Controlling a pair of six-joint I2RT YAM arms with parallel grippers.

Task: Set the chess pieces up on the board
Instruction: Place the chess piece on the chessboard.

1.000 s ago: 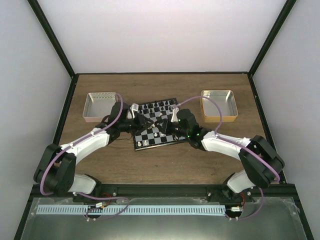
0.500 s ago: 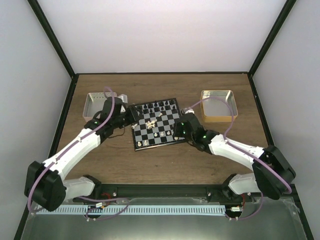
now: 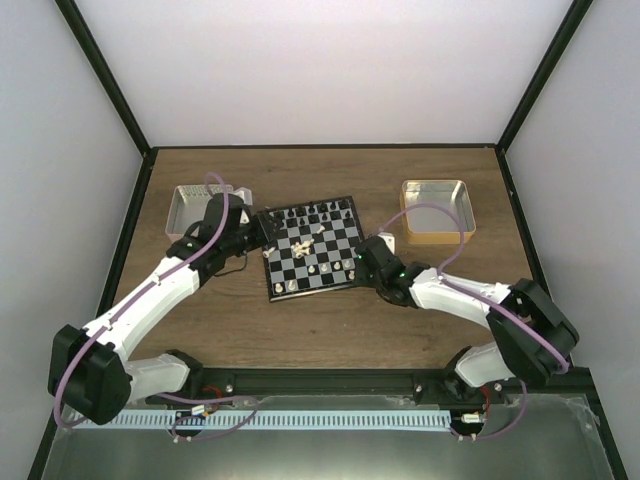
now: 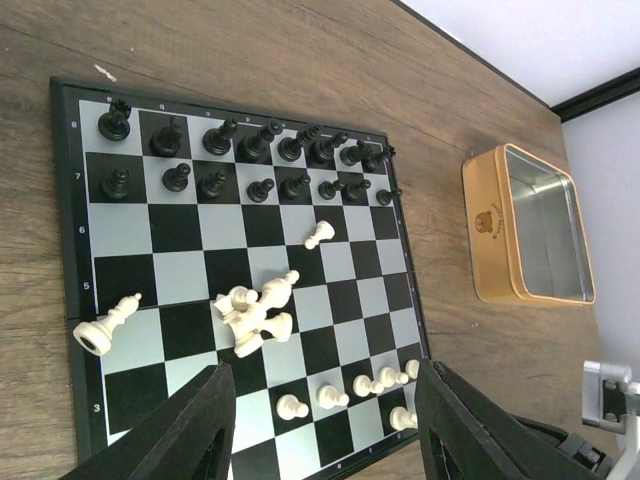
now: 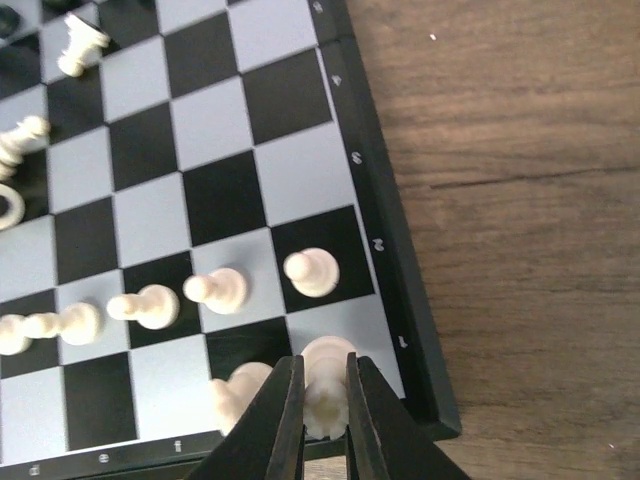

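The right gripper (image 5: 322,372) is low at the near right corner of the board (image 4: 175,228). Its two fingers are pinched shut on one white piece (image 5: 327,350) — that piece stands on the corner square, right next to the dark border. A second piece (image 5: 238,388) sits on the square just beside it. It is touching the near finger or very close to it; I cannot tell which.

One row farther in, the white pawns (image 5: 222,288) are in a line, side by side.

Farther on, in the middle of the board, there is a little heap (image 4: 250,318) of white pieces. They lie on their sides and touch each other. A fallen piece (image 4: 105,325) lies alone near the left edge of the board, well apart from the heap. A lone pawn (image 4: 318,236) is a bit past the heap, just in front of the black ones.

The left gripper (image 4: 322,385) is up by the left side of the board. Its fingers are spread wide apart and there is nothing between them — it holds no piece.

At the far side, the black pieces (image 4: 262,150) fill the last two rows, all standing.

Past the board, on the wooden table (image 3: 320,320), are two metal trays. The gold tray (image 3: 437,210) is far right, well apart from the board. The silver tray (image 3: 190,205) is far left, and the left arm hides part of it.
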